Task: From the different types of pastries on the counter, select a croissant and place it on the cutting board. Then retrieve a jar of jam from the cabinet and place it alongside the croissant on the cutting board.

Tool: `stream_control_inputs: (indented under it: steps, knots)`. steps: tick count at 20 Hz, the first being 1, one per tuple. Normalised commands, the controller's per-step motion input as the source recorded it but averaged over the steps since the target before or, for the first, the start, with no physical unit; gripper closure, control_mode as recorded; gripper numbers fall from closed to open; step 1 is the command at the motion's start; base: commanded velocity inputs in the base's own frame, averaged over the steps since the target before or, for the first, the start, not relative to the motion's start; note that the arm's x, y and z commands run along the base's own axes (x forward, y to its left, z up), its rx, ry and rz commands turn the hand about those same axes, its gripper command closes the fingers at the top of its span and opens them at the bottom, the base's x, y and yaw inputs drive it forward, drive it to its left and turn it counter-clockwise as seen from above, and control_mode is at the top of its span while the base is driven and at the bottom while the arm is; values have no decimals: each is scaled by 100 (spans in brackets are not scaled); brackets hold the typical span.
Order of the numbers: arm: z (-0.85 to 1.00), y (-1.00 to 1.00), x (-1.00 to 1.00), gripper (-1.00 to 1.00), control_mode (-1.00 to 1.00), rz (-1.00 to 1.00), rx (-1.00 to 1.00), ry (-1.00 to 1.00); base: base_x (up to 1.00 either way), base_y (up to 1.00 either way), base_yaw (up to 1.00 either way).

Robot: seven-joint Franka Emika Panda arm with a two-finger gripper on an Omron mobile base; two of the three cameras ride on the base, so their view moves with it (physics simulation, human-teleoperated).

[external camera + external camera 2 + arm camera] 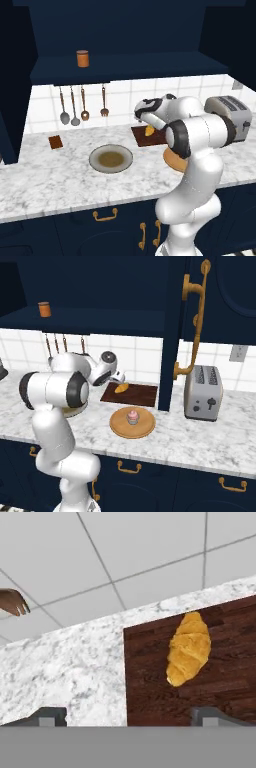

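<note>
The tool (127, 716) is spread wide and grips nothing; its two tips show far apart at the bottom of the hand view, one over the marbled tabletop (60, 667), the other over the board (225, 677). The croissant (188, 648) lies flat on the board just ahead of the tool, near the board's edge, apart from both tips. From the right base camera the tool (120, 377) hangs just beside the croissant (121, 388) at the board's (137, 395) far-left part. The jar (83, 58) stands upright on the cabinet (125, 30) shelf, well above the tool and off to one side. The cupcake (132, 416) sits on a round plate (120, 428), below the board.
</note>
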Motion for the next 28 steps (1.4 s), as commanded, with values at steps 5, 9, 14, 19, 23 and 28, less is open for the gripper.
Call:
stream_control_inputs:
  steps: [5,9,14,19,23,28]
  knots:
    - [54,58,-96,-100,-100,10,-11,-23,0,0,0]
    - [78,33,-55,-100,-100,1,-7,-23,0,0,0]
    - [94,20,-37,-100,-100,0,-4,-18,0,0,0]
    - [94,16,-39,-100,-100,0,-2,-14,0,0,0]
    - [100,22,-56,-100,-100,2,-1,-13,0,0,0]
    - [97,27,-64,-100,-100,4,0,-7,0,0,0]
